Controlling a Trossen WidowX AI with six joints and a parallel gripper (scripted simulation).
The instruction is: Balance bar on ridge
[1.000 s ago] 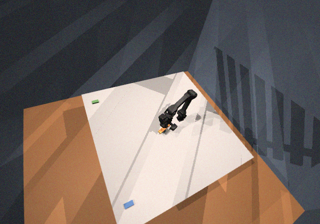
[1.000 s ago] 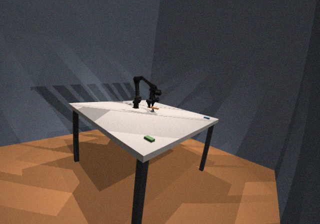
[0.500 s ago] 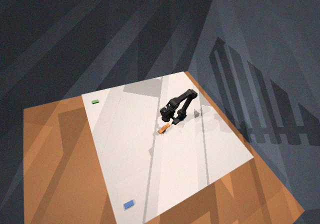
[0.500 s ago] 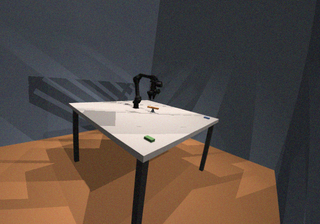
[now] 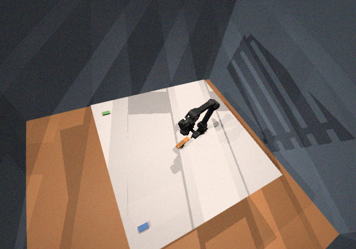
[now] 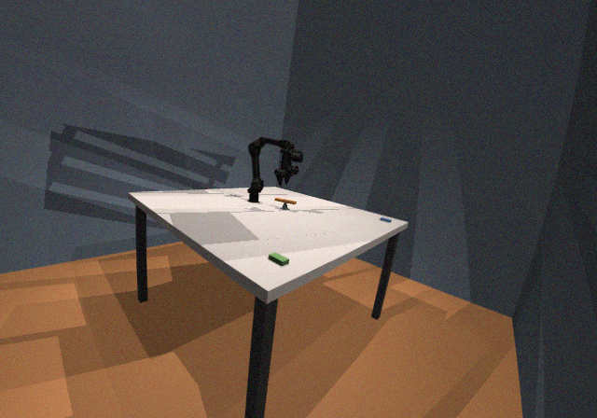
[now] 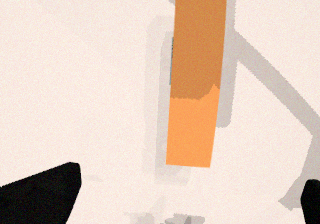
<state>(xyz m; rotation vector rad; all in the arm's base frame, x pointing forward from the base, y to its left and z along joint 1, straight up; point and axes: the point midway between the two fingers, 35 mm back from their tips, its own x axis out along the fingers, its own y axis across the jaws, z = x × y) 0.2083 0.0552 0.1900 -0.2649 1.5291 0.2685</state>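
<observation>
The orange bar (image 5: 182,142) (image 6: 285,201) (image 7: 195,84) lies across the small dark ridge (image 5: 182,147) (image 6: 285,206). Both of its ends are clear of the table in the exterior view, and it looks about level there. The bar hides nearly all of the ridge in the wrist view. My gripper (image 6: 283,183) (image 7: 195,186) is open and empty, pointing down. It hangs above the bar, toward the bar end nearer the arm's base, and does not touch it.
A green block (image 5: 105,113) (image 6: 278,258) lies near one corner of the white table (image 5: 149,168) (image 6: 308,230). A blue block (image 5: 143,227) (image 6: 385,219) lies near another corner. Both are far from the bar and the arm.
</observation>
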